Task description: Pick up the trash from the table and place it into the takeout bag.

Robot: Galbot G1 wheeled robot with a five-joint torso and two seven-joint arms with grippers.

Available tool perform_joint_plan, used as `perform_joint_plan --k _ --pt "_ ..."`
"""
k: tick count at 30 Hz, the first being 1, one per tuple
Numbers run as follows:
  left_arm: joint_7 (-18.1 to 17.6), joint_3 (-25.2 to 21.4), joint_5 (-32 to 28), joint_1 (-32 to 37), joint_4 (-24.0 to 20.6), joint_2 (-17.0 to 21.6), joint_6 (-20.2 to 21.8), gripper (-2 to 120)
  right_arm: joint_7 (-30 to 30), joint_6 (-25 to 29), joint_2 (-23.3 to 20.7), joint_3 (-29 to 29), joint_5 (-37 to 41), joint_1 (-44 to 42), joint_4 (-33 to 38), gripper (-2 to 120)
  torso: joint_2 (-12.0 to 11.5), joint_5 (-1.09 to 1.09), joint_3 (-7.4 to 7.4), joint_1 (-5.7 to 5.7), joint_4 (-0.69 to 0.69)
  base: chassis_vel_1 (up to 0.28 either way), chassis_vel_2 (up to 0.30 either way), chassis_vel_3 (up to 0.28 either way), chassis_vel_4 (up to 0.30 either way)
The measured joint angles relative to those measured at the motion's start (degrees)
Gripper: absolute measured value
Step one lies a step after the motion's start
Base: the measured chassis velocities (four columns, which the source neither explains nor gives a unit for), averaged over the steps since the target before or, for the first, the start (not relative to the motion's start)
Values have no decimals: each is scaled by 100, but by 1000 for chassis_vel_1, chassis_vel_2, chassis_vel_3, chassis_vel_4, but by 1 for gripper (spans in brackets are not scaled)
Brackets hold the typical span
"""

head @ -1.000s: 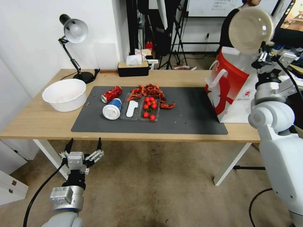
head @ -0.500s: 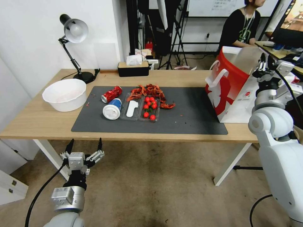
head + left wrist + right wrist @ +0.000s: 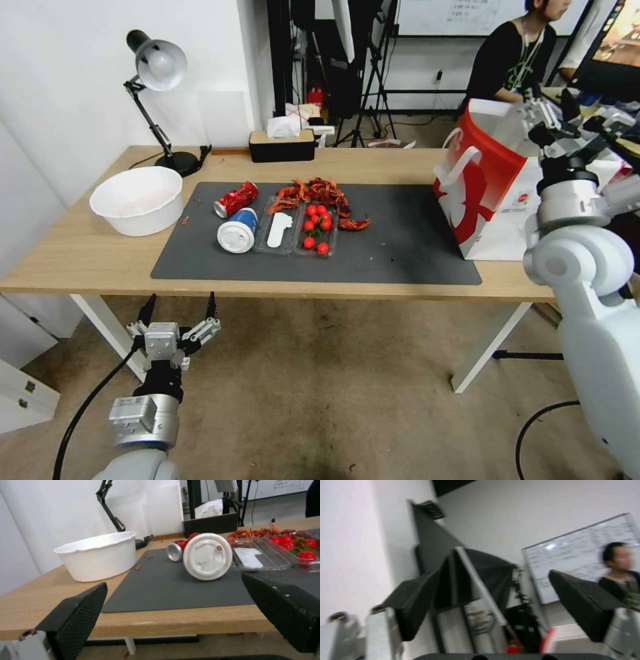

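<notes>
On the table [image 3: 73, 257], the dark mat [image 3: 400, 247] carries the trash: a crushed red can [image 3: 235, 199], a blue-white lidded cup [image 3: 237, 231] on its side, red shellfish leftovers [image 3: 320, 193] and a clear tray [image 3: 280, 235] with tomatoes. The red-and-white takeout bag [image 3: 487, 193] stands at the table's right end. My right gripper [image 3: 550, 110] hovers open and empty above the bag's mouth. My left gripper [image 3: 179, 309] is parked open below the table's front edge. In the left wrist view it [image 3: 173, 582] faces the cup's lid [image 3: 207, 556] and the can [image 3: 176, 551].
A white round basin [image 3: 138, 199] sits at the table's left end, with a desk lamp [image 3: 157, 67] behind it. A black tissue box [image 3: 281, 143] stands at the back edge. Tripods and a seated person are behind the table.
A few seconds ago my right gripper held a round bowl above the bag. The bowl left its fingers and is gone from view. The gripper now stands open, slightly shifted. The left arm has not moved.
</notes>
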Motion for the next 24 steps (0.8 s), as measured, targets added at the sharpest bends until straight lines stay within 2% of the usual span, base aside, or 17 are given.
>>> perform_joint_plan --k 4,6,8,11,16,20,24 --pt "1 8 1 -10 2 3 -1 100 -481 161 8 -123 -194 -517 328 99 0 -1 0 0 1 0 0 0 0" --pt "1 10 1 -13 3 8 -1 100 -573 198 20 -170 -435 -730 423 100 1 0 0 0 1 0 0 0 0" --pt "1 7 -5 -31 14 29 -1 100 -671 296 76 -287 -1227 -1307 603 100 1 0 0 0 1 0 0 0 0" --pt "1 2 -21 -36 20 46 -1 100 -670 378 151 -348 -1667 -1704 707 100 1 0 -1 0 0 0 0 0 0" --pt "-4 -4 -50 -44 47 85 -1 100 -508 765 351 -473 -2537 -2470 745 100 1 1 -1 0 2 0 0 0 0" --pt "-8 -6 -59 -54 68 101 -1 100 -294 901 444 -510 -2831 -2812 746 100 1 0 -1 0 0 0 0 0 0" --pt "-16 -8 -75 -69 109 134 -1 100 46 1265 618 -518 -3349 -3493 671 100 1 0 -1 0 -1 0 0 0 0"
